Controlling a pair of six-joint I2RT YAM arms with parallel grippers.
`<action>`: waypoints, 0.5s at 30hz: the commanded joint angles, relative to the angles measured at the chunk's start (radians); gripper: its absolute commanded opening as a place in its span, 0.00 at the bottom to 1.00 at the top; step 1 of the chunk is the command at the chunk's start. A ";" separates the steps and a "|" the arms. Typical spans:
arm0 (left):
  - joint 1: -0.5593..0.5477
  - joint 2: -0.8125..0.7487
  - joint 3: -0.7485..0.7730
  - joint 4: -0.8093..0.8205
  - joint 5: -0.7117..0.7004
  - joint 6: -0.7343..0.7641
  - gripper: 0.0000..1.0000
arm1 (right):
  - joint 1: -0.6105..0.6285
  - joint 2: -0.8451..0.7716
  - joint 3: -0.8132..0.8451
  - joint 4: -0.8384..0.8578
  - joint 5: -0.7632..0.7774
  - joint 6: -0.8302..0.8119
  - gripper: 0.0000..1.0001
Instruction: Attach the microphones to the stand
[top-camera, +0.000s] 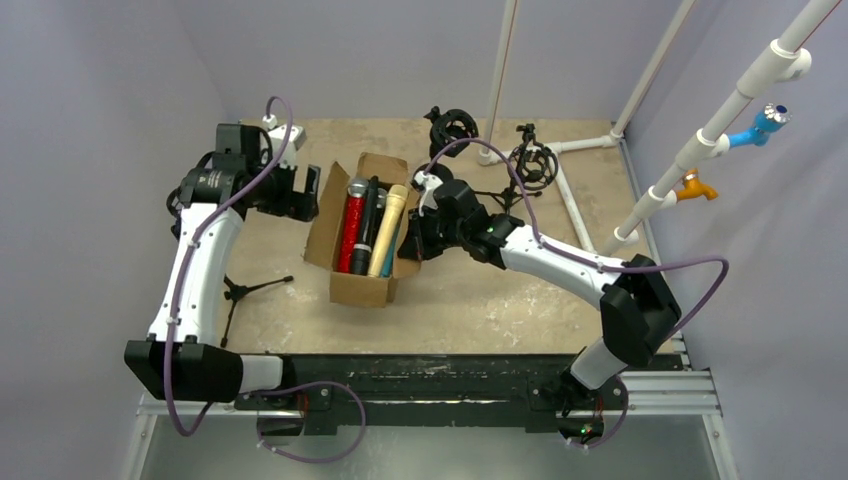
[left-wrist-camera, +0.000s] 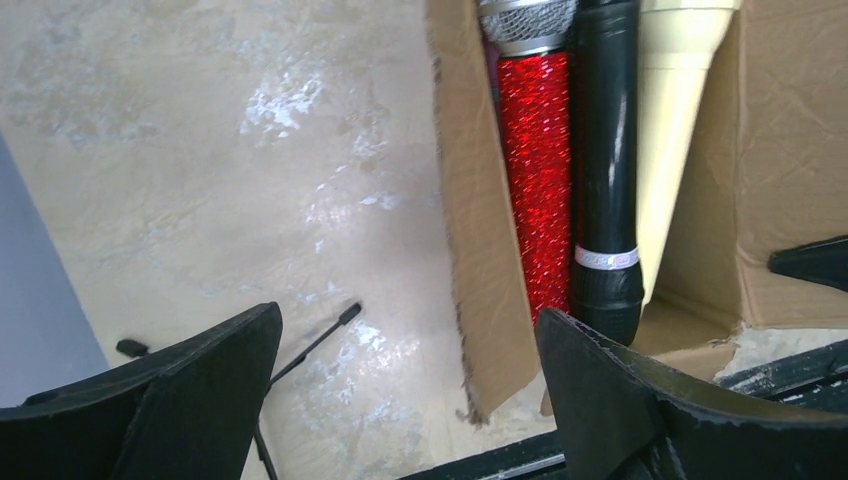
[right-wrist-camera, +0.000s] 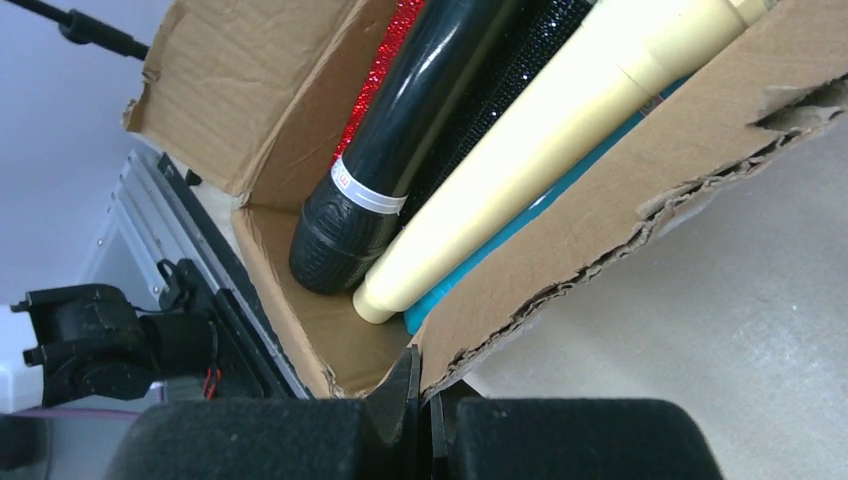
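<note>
The microphones (top-camera: 366, 225) lay side by side in an open cardboard box (top-camera: 322, 228) at the middle of the bench (top-camera: 480, 290): a glittery red microphone (left-wrist-camera: 535, 190), a black microphone (left-wrist-camera: 603, 150), a cream microphone (right-wrist-camera: 560, 150) and a teal microphone (right-wrist-camera: 490, 255) partly under it. The left gripper (left-wrist-camera: 408, 330) hovered just left of the box, fingers spread wide around nothing. The right gripper (right-wrist-camera: 425, 400) pinched the box's right wall edge, fingers pressed together. The stand (top-camera: 533, 165) stood behind the box.

White shells, black joints, purple cables (top-camera: 690, 262) on left arm (top-camera: 195, 270) and right arm (top-camera: 560, 255); left gripper (left-wrist-camera: 408, 315) was matte black.
</note>
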 joint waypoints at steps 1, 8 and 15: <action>-0.077 0.052 0.018 0.061 -0.001 -0.010 1.00 | 0.032 0.012 -0.026 -0.023 -0.163 -0.100 0.00; -0.105 0.245 0.229 0.084 -0.014 0.011 1.00 | 0.086 0.087 0.045 -0.075 -0.155 -0.140 0.00; -0.105 0.441 0.456 0.034 0.075 0.104 1.00 | 0.088 0.128 0.088 -0.147 -0.241 -0.238 0.00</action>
